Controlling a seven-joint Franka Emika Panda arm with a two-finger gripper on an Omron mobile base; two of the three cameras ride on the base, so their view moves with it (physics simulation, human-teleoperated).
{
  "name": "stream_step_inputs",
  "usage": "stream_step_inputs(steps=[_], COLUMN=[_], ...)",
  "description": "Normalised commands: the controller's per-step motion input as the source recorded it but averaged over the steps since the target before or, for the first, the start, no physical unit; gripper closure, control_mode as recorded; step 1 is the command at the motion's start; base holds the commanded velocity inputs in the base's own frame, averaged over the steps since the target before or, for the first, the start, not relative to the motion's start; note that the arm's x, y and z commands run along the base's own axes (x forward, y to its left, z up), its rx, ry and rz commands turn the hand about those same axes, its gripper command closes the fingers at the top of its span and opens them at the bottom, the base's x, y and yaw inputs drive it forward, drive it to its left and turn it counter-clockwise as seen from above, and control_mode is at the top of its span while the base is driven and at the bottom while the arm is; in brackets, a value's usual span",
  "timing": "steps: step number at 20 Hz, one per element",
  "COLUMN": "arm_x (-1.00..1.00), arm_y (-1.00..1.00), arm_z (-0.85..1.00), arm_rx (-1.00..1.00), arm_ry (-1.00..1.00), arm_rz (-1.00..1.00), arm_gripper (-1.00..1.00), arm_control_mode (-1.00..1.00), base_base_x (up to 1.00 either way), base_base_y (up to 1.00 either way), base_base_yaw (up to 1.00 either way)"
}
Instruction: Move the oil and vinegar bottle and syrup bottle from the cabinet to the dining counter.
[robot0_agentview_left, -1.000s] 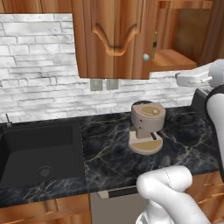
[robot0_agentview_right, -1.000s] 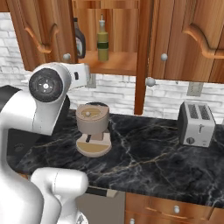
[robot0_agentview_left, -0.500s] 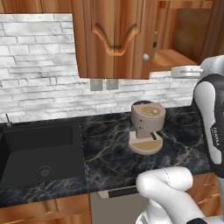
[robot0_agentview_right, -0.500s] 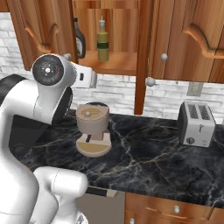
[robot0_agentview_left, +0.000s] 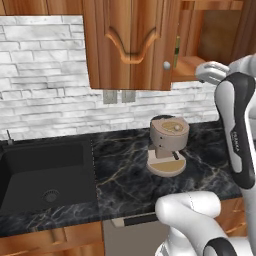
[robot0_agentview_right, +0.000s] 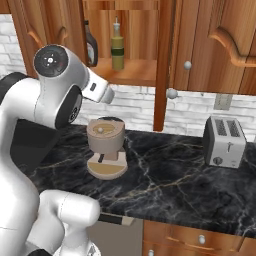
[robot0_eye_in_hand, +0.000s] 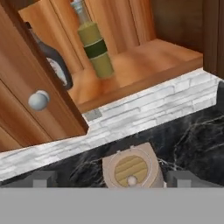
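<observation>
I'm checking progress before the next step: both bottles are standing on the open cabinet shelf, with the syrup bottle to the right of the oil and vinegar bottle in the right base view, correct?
Not quite. In the right base view the syrup bottle stands to the left of the oil and vinegar bottle, not the right. The rest holds: both stand on the open shelf of the cabinet.

Place: you're in a home kitchen | Proof: wooden wall cabinet (robot0_agentview_right: 215, 45), brick backsplash (robot0_agentview_left: 45, 80), black marble worktop (robot0_agentview_right: 170, 180), sink (robot0_agentview_left: 45, 175), toaster (robot0_agentview_right: 225, 142), coffee machine (robot0_agentview_left: 167, 145)
</observation>
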Motion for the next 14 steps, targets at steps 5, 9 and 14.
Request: stream_step_inputs(steps=[5, 9, 14], arm_x=[0.0, 0.05, 0.17], arm_y=[0.0, 0.0, 0.0], arm_z=[-0.23, -0.15, -0.04], arm_rx=[0.3, 0.32, 0.31], arm_ry=[-0.02, -0.03, -0.03], arm_rz=[-0.15, -0.11, -0.03], arm_gripper=[-1.0, -1.0, -1.0], arm_control_mode=[-1.0, -1.0, -1.0], base_base_x=[0.0, 0.0, 0.0], base_base_y=[0.0, 0.0, 0.0], base_base_yaw=[0.0, 0.0, 0.0])
